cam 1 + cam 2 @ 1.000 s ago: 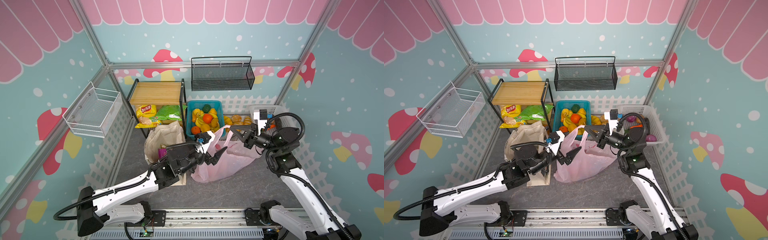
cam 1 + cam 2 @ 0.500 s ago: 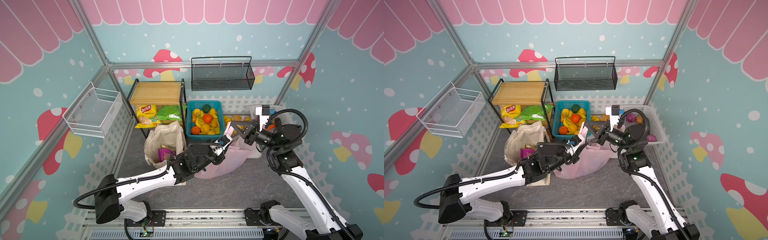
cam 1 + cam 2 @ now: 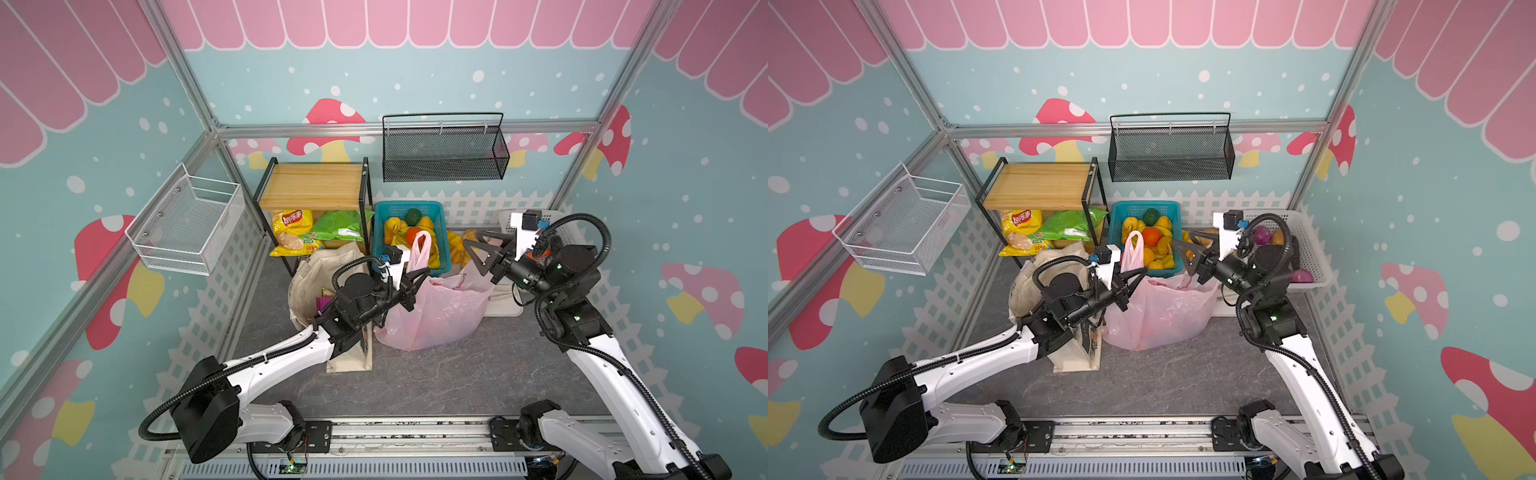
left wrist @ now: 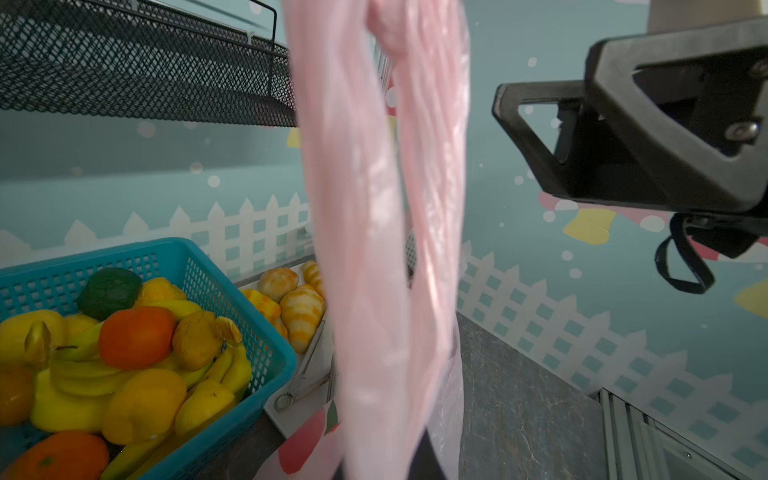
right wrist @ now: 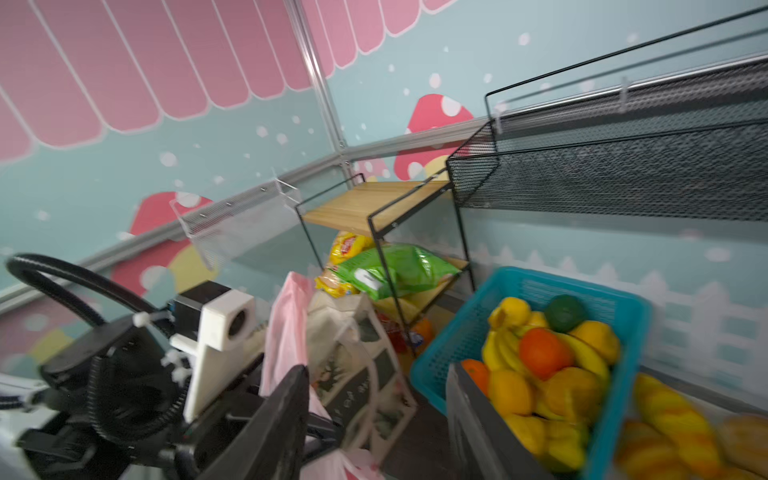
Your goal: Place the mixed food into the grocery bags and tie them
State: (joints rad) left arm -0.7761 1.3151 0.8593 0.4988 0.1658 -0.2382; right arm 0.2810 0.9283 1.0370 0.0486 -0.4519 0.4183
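Note:
The pink plastic bag (image 3: 436, 316) (image 3: 1163, 316) stands mid-floor, bulging. One handle loop (image 3: 419, 249) (image 4: 374, 249) rises from my left gripper (image 3: 415, 279) (image 3: 1133, 279), which is shut on it just below the loop. My right gripper (image 3: 478, 251) (image 3: 1187, 249) (image 5: 374, 424) hangs open beside the bag's far right rim, with nothing between its fingers. The cream canvas tote (image 3: 316, 270) (image 3: 1034, 274) (image 5: 357, 365) stands left of the pink bag, partly behind my left arm. A purple packet (image 3: 321, 301) shows inside it. Other mixed food is hidden.
A teal fruit basket (image 3: 409, 208) sits right behind the pink bag. The shelf (image 3: 316, 191) holds a yellow chip packet (image 3: 291, 226) and a green packet (image 3: 338, 226). A white basket (image 3: 1308, 249) stands at right. A black mesh basket (image 3: 444, 153) and a white wire basket (image 3: 187, 224) hang on the walls.
My left gripper reached across to the raised handle, shut on it and drew it back left. My right gripper, shut on the bag's top before, has opened and let go.

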